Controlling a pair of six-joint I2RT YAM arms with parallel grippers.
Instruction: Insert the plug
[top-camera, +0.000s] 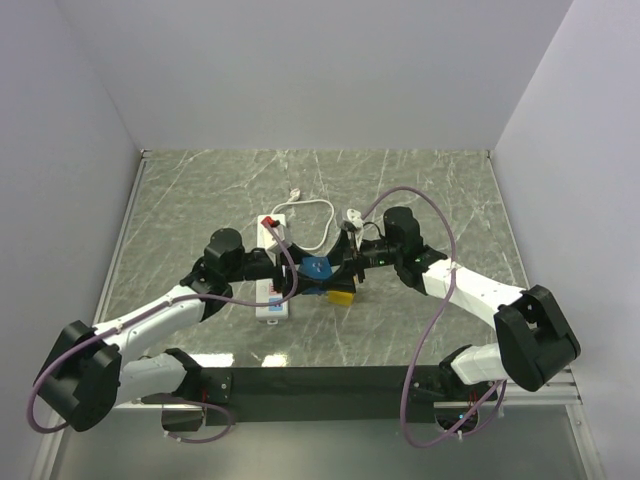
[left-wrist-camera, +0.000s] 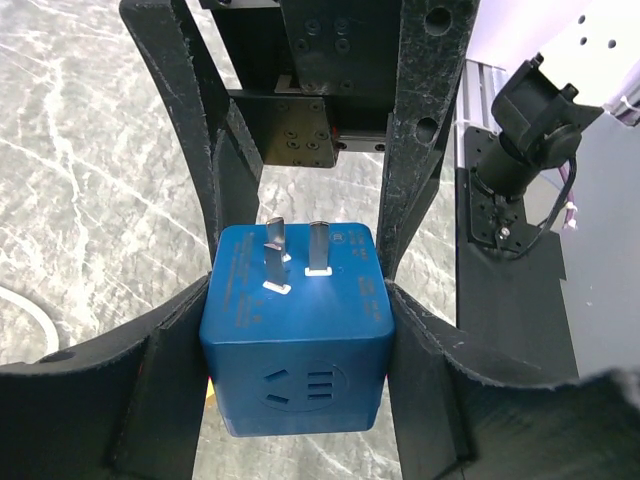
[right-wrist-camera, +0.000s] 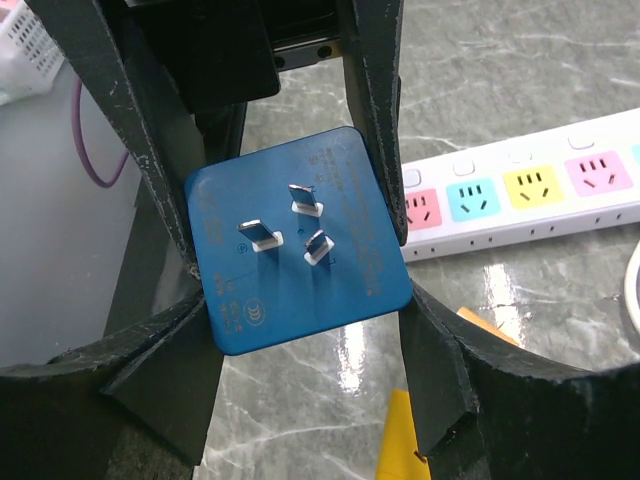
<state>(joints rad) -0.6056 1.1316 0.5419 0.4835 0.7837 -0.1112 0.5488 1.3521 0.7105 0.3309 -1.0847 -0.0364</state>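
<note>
A blue cube plug (top-camera: 318, 268) with three metal prongs hangs above the table between my two grippers. My left gripper (top-camera: 291, 268) grips it from the left. In the left wrist view the left gripper (left-wrist-camera: 298, 296) presses both side faces of the plug (left-wrist-camera: 296, 330). My right gripper (top-camera: 346, 264) meets it from the right. In the right wrist view the right gripper (right-wrist-camera: 302, 294) touches the near corners of the plug (right-wrist-camera: 300, 245), prongs facing the camera. The white power strip (top-camera: 271, 285) lies below and left; its coloured sockets (right-wrist-camera: 520, 195) show behind the plug.
A yellow block (top-camera: 341, 297) lies on the table under the right gripper and shows in the right wrist view (right-wrist-camera: 405, 440). A white cable (top-camera: 312, 210) loops behind the strip. Purple arm cables (top-camera: 440, 290) hang over both arms.
</note>
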